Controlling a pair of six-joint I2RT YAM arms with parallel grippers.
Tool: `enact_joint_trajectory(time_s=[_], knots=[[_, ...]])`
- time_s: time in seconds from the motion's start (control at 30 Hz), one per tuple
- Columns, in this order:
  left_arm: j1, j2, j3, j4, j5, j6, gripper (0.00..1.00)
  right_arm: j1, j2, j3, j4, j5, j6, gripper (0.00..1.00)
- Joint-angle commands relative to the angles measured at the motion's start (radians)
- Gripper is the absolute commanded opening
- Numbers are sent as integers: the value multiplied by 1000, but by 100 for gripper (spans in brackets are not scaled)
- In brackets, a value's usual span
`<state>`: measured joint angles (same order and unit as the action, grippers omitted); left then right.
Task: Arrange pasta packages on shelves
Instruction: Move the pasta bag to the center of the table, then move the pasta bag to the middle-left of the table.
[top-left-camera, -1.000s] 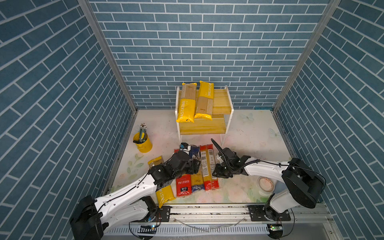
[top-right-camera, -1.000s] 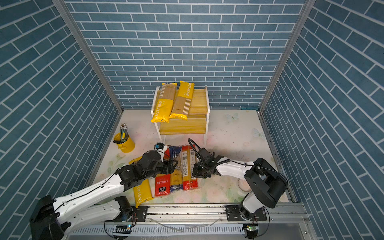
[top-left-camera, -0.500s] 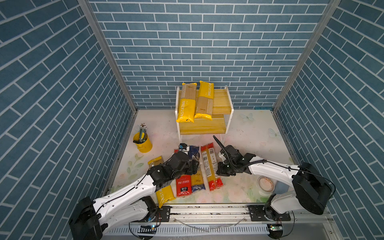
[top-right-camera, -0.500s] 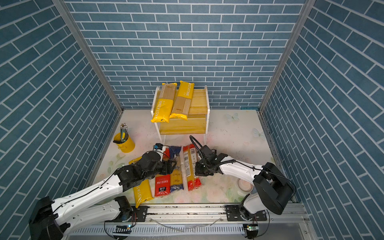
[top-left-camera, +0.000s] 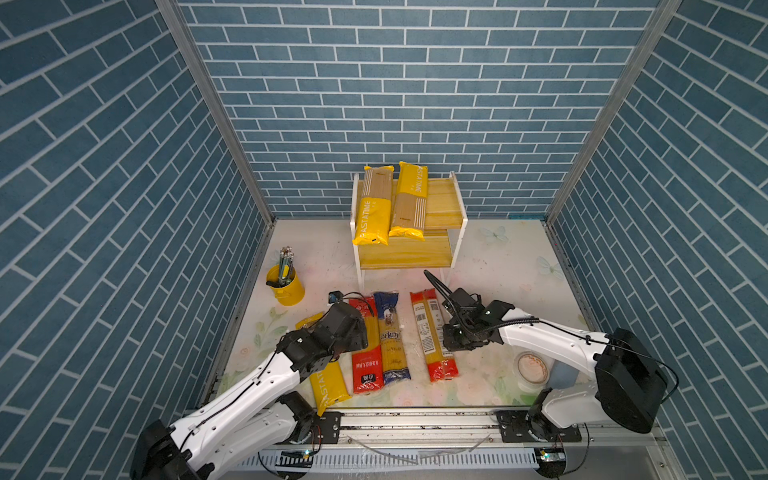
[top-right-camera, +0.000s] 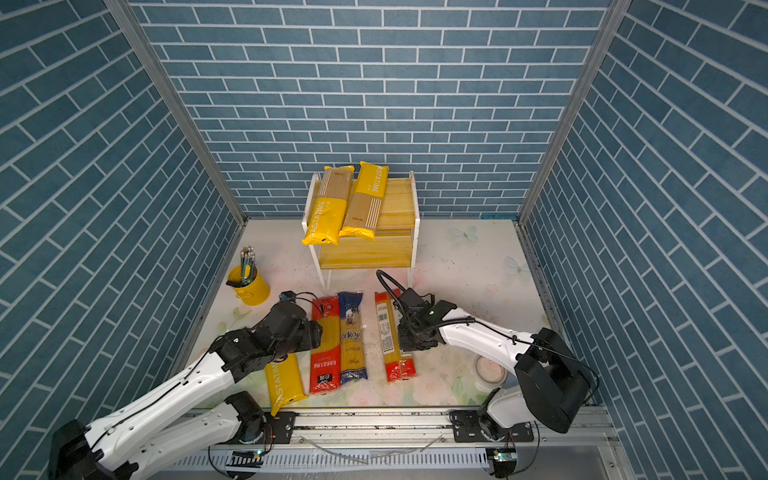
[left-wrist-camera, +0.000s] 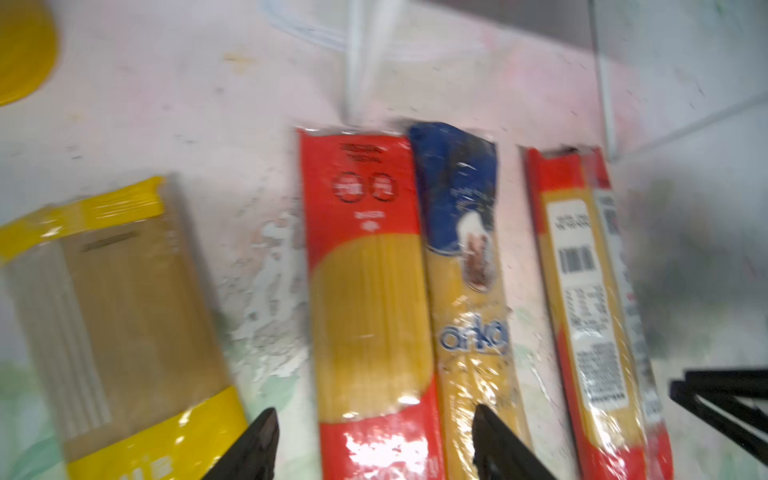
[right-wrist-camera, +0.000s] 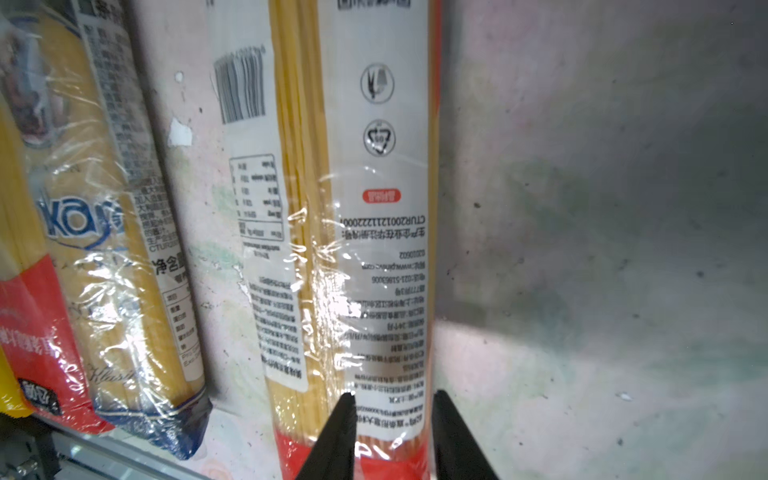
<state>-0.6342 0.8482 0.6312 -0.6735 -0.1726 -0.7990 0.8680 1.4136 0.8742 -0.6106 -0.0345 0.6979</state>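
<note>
The shelves (top-left-camera: 440, 249) stand at the back with two yellow-and-tan pasta packages (top-left-camera: 374, 208) (top-left-camera: 409, 199) lying on the top board. On the floor lie another PASTATIME bag (top-left-camera: 330, 384), a red-ended bag (top-left-camera: 365, 361), a blue-ended bag (top-left-camera: 390, 336) and, set apart, a label-side-up red-ended bag (top-left-camera: 432, 336). My left gripper (left-wrist-camera: 372, 415) is open just above the red-ended bag (left-wrist-camera: 365, 291), its fingers straddling that bag and the blue-ended bag's edge. My right gripper (right-wrist-camera: 395, 397) is open a narrow way over the outer edge of the label-side bag (right-wrist-camera: 365, 208).
A yellow cup of pencils (top-left-camera: 284, 282) stands by the left wall. A tape roll (top-left-camera: 530, 368) lies at the front right beneath my right arm. The metal rail (top-left-camera: 415, 419) bounds the front, and brick walls close the other sides.
The label-side red-ended bag has slid right, away from the blue-ended bag, with my right gripper on it. That gripper shut and has now opened a little. The left arm moved left and a little down.
</note>
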Motion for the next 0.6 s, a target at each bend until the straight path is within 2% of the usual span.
enact_joint_trajectory(time_s=[0.0,0.13,0.27,0.43,0.5,0.57], knots=[[110,-36,-43,-160,-60,-118,79,32,-27,65,-87,124,-32,34],[214,-39,-54,-243,-97,-213,81,106,0,118,-81,159,-37,33],[289,-46,-110,-298,-84,-342,79,175,67,171,-27,117,-38,33],[301,-37,-210,-208,-26,-390,78,206,123,213,31,58,-32,32],[301,-15,-256,-115,27,-381,83,210,127,224,43,44,-34,32],[300,5,-306,12,100,-373,84,213,132,237,48,35,-41,32]])
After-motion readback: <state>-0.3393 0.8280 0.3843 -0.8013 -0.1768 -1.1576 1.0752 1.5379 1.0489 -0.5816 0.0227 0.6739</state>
